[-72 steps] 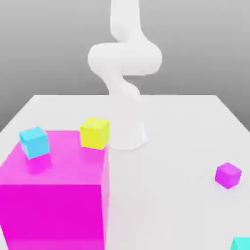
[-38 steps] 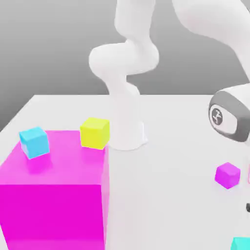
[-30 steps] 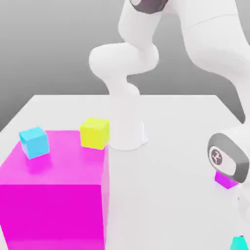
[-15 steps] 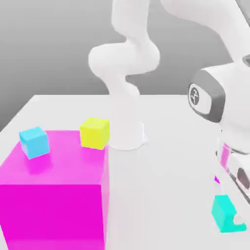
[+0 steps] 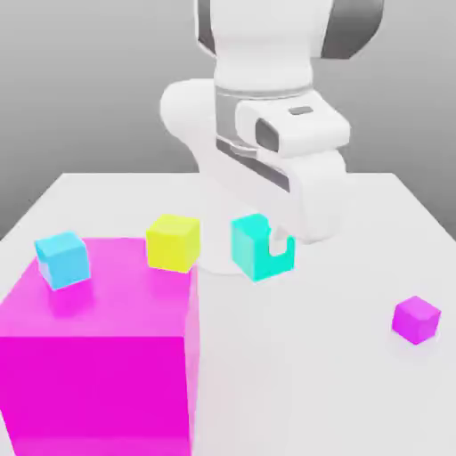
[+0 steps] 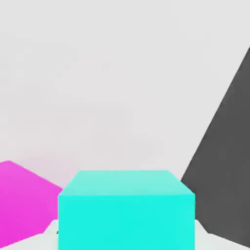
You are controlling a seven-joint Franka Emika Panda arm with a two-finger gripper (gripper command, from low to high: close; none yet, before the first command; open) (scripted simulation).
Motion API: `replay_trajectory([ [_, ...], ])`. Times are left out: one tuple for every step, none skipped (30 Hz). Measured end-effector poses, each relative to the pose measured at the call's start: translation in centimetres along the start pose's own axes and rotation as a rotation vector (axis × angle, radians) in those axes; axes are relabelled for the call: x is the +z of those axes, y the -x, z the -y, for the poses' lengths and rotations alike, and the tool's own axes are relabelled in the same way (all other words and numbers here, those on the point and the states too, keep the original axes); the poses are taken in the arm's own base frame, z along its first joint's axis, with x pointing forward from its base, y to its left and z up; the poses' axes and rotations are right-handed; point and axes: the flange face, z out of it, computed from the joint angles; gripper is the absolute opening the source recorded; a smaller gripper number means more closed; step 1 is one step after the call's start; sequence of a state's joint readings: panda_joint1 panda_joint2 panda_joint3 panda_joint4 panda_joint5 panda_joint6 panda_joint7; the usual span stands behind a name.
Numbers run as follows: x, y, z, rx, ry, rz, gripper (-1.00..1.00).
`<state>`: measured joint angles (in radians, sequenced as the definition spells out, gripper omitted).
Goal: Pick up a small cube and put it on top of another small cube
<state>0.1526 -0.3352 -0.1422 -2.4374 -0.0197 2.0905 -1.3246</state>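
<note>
Jaws clamped on the small cube point(image 5: 258, 247), held level above the table point(image 5: 356, 267), no long axis.

no readable text, labels, brands, numbers or signs, on any cube, block or arm

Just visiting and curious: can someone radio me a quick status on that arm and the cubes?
Gripper shut on turquoise cube, held off the table. Yellow cube alongside, sky-blue cube on magenta block. Nothing in the way.
</note>
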Motion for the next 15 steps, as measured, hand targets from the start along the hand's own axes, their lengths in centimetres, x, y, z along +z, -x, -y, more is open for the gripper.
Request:
replay_trajectory([
  [-0.6,1.1,0.7,-0.027,0.002,0.002,-1.0],
  [-1.1,2.2,1.3,-0.053,0.004,0.005,-1.0],
  [-1.7,3.3,2.1,-0.08,0.006,0.008,-1.0],
  [-2.1,4.4,2.8,-0.106,0.008,0.011,-1.0],
  [-2.6,5.4,3.6,-0.133,0.01,0.015,-1.0],
  [-3.0,6.4,4.4,-0.159,0.012,0.019,-1.0],
  [-3.4,7.4,5.2,-0.184,0.014,0.024,-1.0],
  [-3.3,8.2,5.8,-0.205,0.016,0.028,-1.0],
  [-2.5,8.6,6.1,-0.215,0.016,0.031,-1.0],
  [-1.4,8.8,6.1,-0.22,0.017,0.032,-1.0],
  [-0.1,8.9,6.2,-0.223,0.017,0.033,-1.0],
  [1.3,9.0,6.2,-0.224,0.017,0.033,-1.0],
  [2.2,9.0,6.3,-0.225,0.017,0.032,1.0],
  [2.2,9.0,6.3,-0.225,0.017,0.032,1.0],
  [2.2,9.0,6.3,-0.225,0.017,0.032,1.0],
])
